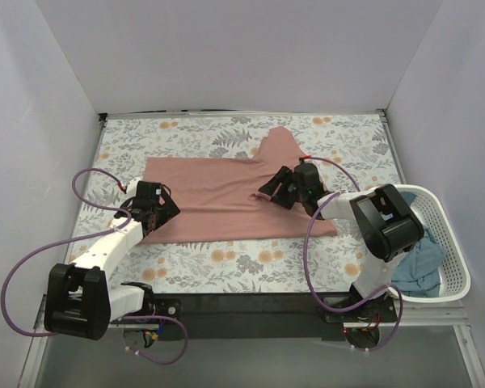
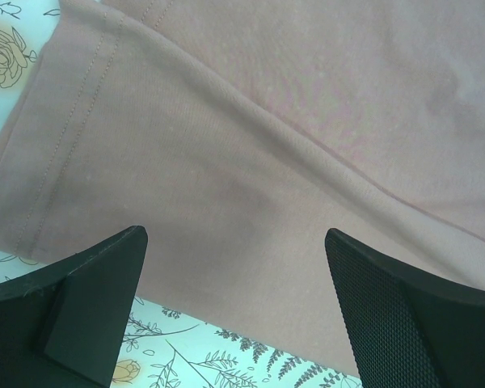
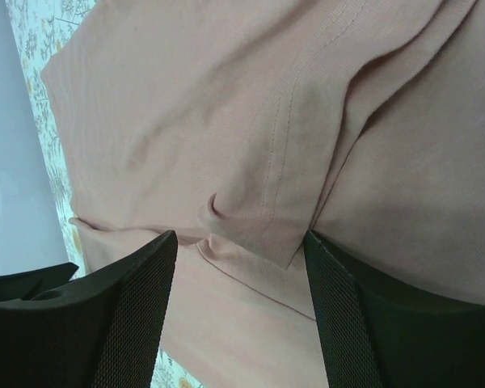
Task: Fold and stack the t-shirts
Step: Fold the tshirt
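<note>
A dusty-pink t-shirt (image 1: 210, 194) lies spread flat on the floral cloth (image 1: 226, 259), one sleeve (image 1: 279, 145) pointing to the back. My left gripper (image 1: 166, 212) hovers over its near-left hem corner, jaws wide open with only fabric (image 2: 267, 121) and the shirt's edge below them (image 2: 234, 236). My right gripper (image 1: 268, 194) is low over the shirt's right half, open, its fingers straddling a folded sleeve hem (image 3: 259, 218) without pinching it (image 3: 240, 236). A teal-blue t-shirt (image 1: 420, 267) lies crumpled in the basket.
A white slotted basket (image 1: 457, 242) stands at the table's near right corner, beside the right arm's base. White walls close in the table on the left, back and right. Purple cables loop off both arms.
</note>
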Tool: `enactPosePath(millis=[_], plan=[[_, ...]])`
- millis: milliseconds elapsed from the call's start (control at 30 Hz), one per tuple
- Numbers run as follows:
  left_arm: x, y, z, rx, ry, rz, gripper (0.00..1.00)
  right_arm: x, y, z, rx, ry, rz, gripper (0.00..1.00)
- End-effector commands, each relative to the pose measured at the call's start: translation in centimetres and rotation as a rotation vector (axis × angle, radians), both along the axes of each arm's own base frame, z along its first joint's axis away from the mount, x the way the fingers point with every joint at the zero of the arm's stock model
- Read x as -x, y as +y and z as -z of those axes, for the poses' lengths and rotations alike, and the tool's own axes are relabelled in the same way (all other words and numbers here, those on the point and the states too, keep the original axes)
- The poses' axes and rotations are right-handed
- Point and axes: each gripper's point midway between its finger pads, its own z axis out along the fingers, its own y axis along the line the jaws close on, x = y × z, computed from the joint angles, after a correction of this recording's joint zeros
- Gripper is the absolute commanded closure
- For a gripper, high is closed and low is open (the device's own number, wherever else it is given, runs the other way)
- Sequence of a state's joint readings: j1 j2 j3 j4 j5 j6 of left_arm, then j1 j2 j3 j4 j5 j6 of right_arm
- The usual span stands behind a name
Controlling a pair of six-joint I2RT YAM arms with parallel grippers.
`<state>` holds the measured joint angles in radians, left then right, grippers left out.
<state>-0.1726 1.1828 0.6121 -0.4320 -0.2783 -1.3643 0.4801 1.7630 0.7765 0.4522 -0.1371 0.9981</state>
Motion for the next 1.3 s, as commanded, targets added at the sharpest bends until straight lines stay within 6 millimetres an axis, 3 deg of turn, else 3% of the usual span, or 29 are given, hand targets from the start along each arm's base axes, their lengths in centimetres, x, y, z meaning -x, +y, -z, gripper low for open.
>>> enactPosePath(millis=[0, 300, 367, 400, 500, 900, 1033, 1267], plan=[[-0.8, -0.2, -1.2, 0.001, -0.048, 0.014, 0.08, -1.6, 1.2, -1.8, -0.037, -0.059, -0.002, 0.3], [-0.9, -0.2, -1.3, 0.001, -0.053, 0.015, 0.08, -5.1, 3.8, -5.3, -0.076, -0.163, -0.061, 0.32], [-0.9, -0.2, -1.3, 0.0, -0.052, 0.018, 0.08, -5.4, 4.9, -4.8, -0.082, -0.155, -0.103, 0.32], [-0.9, -0.2, -1.4, 0.0, -0.054, 0.016, 0.08, -6.2, 5.5, -5.8, -0.1, -0.178, -0.119, 0.32], [-0.9, -0.2, -1.4, 0.0, -0.055, 0.018, 0.08, -6.4, 6.2, -6.1, -0.105, -0.196, -0.165, 0.35], [-1.0, -0.3, -1.5, 0.008, -0.06, 0.014, 0.08, -5.6, -1.3, -9.5, 0.051, -0.346, -0.108, 0.35], [-0.9, -0.3, -1.5, 0.008, -0.06, 0.016, 0.08, -5.3, -2.2, -8.3, 0.084, -0.309, -0.099, 0.35], [-0.9, -0.3, -1.5, 0.005, -0.062, 0.015, 0.08, -5.6, -1.8, -4.9, 0.075, -0.21, -0.086, 0.35]])
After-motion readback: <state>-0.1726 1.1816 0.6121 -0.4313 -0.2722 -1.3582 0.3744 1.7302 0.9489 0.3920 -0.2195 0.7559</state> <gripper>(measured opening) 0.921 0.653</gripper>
